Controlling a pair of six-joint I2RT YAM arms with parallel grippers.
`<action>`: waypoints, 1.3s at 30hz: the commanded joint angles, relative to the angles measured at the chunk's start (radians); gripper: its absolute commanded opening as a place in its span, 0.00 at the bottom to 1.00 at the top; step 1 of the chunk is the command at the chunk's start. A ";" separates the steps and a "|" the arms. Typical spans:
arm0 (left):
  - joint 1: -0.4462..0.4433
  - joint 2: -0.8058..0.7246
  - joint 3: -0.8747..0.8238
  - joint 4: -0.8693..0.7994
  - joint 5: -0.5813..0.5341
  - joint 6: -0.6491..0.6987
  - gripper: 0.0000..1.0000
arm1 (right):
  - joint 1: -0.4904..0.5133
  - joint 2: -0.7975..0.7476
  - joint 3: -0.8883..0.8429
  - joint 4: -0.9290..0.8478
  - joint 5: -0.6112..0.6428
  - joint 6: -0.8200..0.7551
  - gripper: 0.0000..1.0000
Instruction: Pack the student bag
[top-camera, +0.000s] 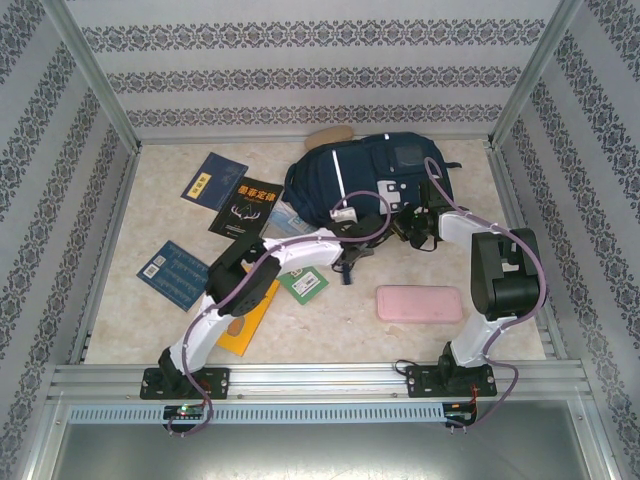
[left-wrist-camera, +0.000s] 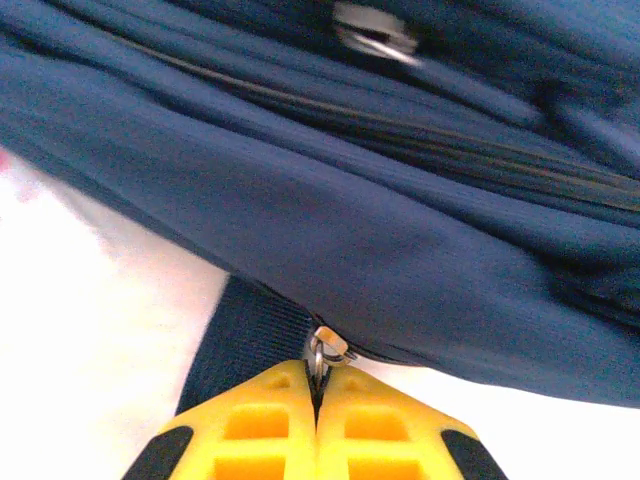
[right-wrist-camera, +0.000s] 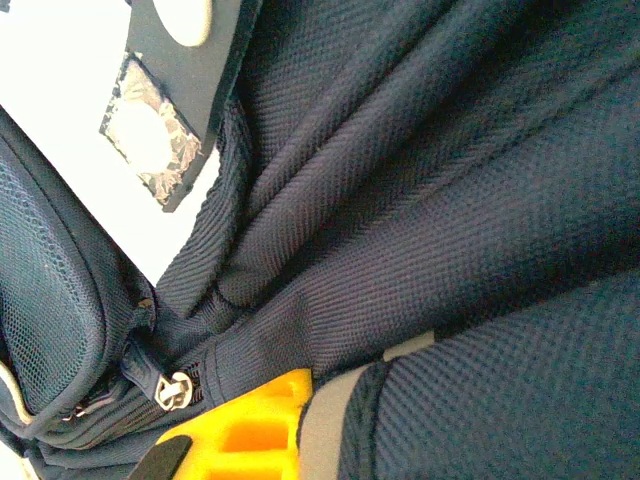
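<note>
**Navy fabric gripped at 2 points, ready for the zip**

Navy-blue fabric backpack with white patches and a thin white stripe, the student bag (top-camera: 375, 175) lies at the upper centre of the top view, on the pale bench (top-camera: 500, 330) close to its far edge.

The left pincer (left-wrist-camera: 317, 385) has its 2 yellow fingers pressed together on a small metal zipper pull (left-wrist-camera: 325, 347) at the bag's near seam, just above a dark woven strap (left-wrist-camera: 240, 340). The right pincer (top-camera: 415, 232) sits at the bag's lower right side. Its wrist view shows 1 yellow finger (right-wrist-camera: 250, 425) tight against a fold of navy cloth with grey trim, so it reads as closed on the fabric. My judgement is that this grip braces the bag so the pull can slide without dragging the bag along.

Room is uneven. A flat pink rectangular case (top-camera: 418, 303) lies alone at lower right with bare bench around it. The left half is crowded: a black paperback with an antler design (top-camera: 246, 207), 2 blue books (top-camera: 213, 181) (top-camera: 172, 272), a small green booklet (top-camera: 303, 284) and an orange one (top-camera: 245, 320) partly under the left arm. The bag's far side leaves little space before the rear wall.
</note>
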 joint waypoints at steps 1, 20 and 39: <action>0.040 -0.095 -0.127 -0.101 -0.052 0.011 0.00 | -0.029 -0.050 0.011 -0.019 -0.016 -0.042 0.00; 0.188 -0.272 -0.329 -0.006 0.140 0.302 0.00 | -0.070 -0.072 -0.017 -0.020 -0.008 -0.085 0.00; 0.301 -0.268 -0.312 -0.043 0.274 0.565 0.00 | -0.138 -0.089 0.011 -0.074 0.079 -0.153 0.00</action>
